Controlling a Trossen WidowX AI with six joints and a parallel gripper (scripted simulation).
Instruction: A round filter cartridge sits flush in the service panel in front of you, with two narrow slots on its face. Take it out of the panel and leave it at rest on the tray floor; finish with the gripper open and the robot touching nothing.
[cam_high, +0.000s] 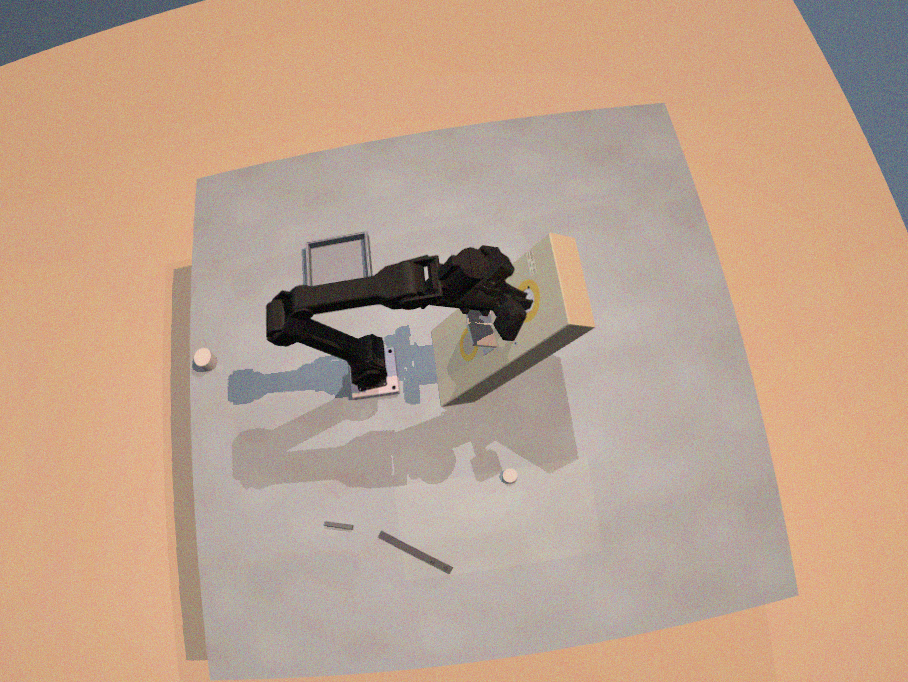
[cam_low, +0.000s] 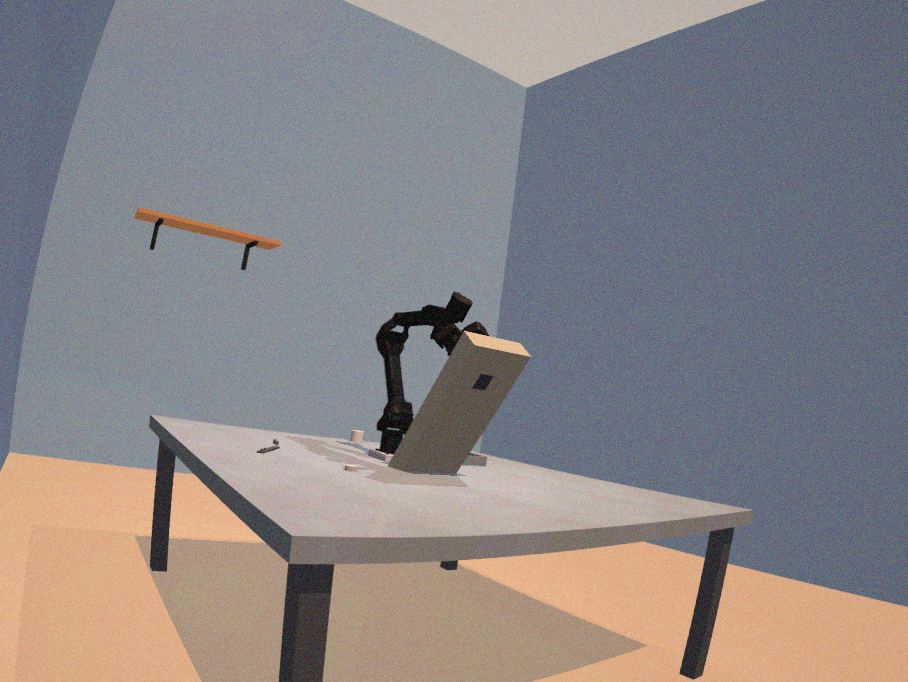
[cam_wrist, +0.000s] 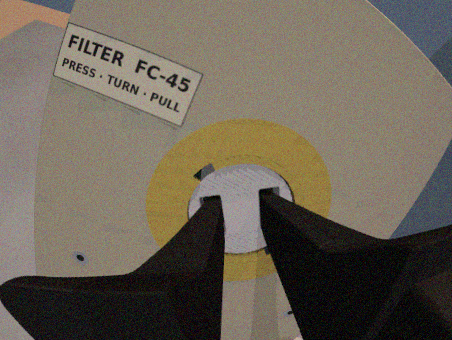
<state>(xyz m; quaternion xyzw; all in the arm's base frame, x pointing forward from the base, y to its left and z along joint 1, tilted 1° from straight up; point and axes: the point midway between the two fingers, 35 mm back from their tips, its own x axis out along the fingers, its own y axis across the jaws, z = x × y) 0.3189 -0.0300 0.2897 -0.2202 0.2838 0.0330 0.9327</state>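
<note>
Two slots engaged | pincer (cam_wrist: 238, 199) clamped narrow on filter cartridge (cam_wrist: 241, 217) web, frame centre | cartridge seated flush in service panel (cam_wrist: 372, 110) | judged rigid, light, smooth; grip only at slots | tray (cam_high: 336, 261) upper left.

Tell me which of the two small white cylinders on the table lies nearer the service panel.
The white cylinder just below the service panel in the top view; the other cylinder stands far off at the table's left edge.
</note>
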